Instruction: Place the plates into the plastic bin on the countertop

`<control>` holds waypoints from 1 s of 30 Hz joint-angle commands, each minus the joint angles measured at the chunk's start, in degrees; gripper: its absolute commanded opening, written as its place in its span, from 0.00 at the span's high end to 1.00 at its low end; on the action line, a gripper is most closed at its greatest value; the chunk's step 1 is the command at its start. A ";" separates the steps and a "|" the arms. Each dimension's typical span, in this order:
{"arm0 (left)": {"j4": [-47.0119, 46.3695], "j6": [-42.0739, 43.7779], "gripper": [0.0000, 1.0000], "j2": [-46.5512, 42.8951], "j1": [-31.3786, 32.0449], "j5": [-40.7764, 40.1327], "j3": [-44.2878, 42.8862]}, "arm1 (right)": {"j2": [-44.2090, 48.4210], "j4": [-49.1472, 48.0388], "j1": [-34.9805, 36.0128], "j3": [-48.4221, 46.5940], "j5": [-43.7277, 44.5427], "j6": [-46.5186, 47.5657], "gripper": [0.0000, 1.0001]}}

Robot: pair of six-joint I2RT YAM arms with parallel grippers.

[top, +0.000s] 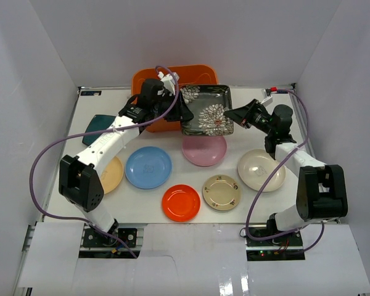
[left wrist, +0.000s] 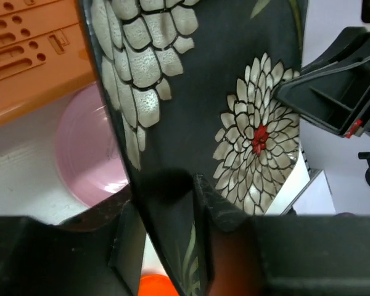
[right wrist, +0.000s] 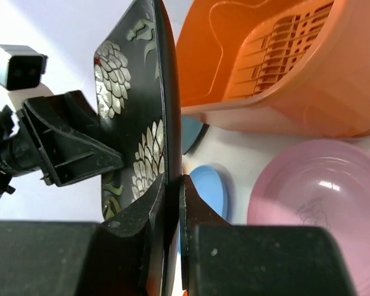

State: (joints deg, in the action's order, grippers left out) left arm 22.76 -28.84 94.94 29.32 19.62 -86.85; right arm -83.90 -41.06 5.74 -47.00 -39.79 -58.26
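The black rectangular plate with white flowers hangs in the air between both arms, in front of the orange plastic bin and above the pink plate. My left gripper is closing on its left rim; in the left wrist view the fingers straddle the rim of the plate. My right gripper is shut on its right rim, and the pads pinch the plate edge-on at the gripper. The bin's slotted bottom looks empty.
On the countertop lie the blue plate, red plate, beige patterned plate, cream plate, tan-yellow plate partly under the left arm, and teal plate at the left. White walls stand on three sides.
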 commanded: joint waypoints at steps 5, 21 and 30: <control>-0.70 0.63 1.00 -1.68 -0.67 -2.13 -3.24 | 0.14 -10.71 1.91 -4.50 -1.96 -4.67 0.92; -13.89 -15.54 1.00 2.17 -17.88 14.14 -10.42 | 8.57 -4.39 1.91 -0.64 -1.52 0.77 0.14; -6.78 -14.23 1.00 16.49 -23.26 15.53 -23.35 | 10.24 -2.19 2.08 2.27 -1.52 3.50 0.15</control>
State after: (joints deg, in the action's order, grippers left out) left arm 18.48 -42.44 110.34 6.39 30.15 -104.14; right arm -74.72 -43.51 7.84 -45.32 -40.91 -57.30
